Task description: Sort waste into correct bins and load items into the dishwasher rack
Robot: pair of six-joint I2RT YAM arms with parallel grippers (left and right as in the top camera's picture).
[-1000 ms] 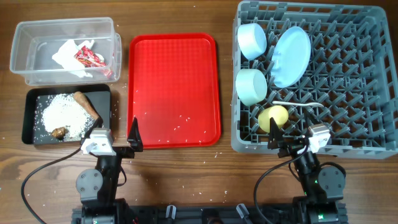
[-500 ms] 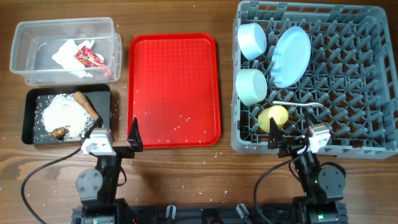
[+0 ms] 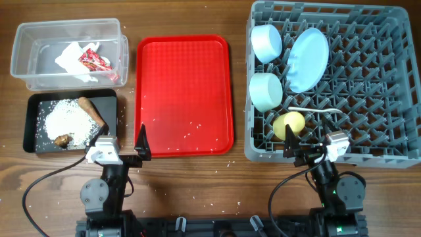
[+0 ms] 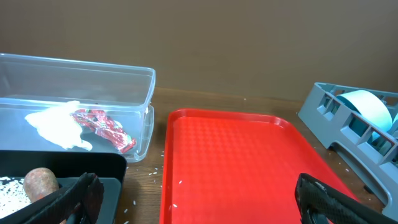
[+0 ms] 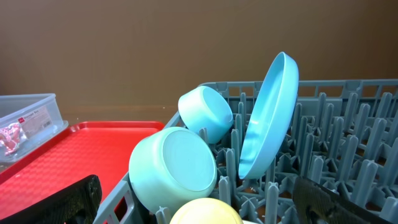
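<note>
landmark: red serving tray [image 3: 184,85], in the middle of the table, bare except for some stray grains [image 3: 187,136].
dry waste: napkin [image 3: 71,58] and red wrapper [image 3: 94,61] lie in the clear tub [image 3: 66,25], left of the red tray at its far end.
food waste: rice [image 3: 66,122], carrot-like stick [image 3: 92,110] and brown lump [image 3: 63,139] lie in the black tray [image 3: 29,125], left of the red tray at its near end.
dishes: plate [image 3: 308,59], blue bowl [image 3: 266,42], green bowl [image 3: 266,91], yellow cup [image 3: 289,124] and spoon [image 3: 316,110] are all in the rack [image 3: 381,79], right of the red tray.
left gripper [image 3: 122,146]: at the near left corner of the red tray, fingers spread wide, nothing between them.
right gripper [image 3: 314,146]: right of the red tray, at the near wall of the rack, also spread wide and empty.
step: i judge that sorting and loading are practically finished.
next move: only the stray grains are left; they look too small to pinch, so tipping the red tray over the black tray may be needed.
</note>
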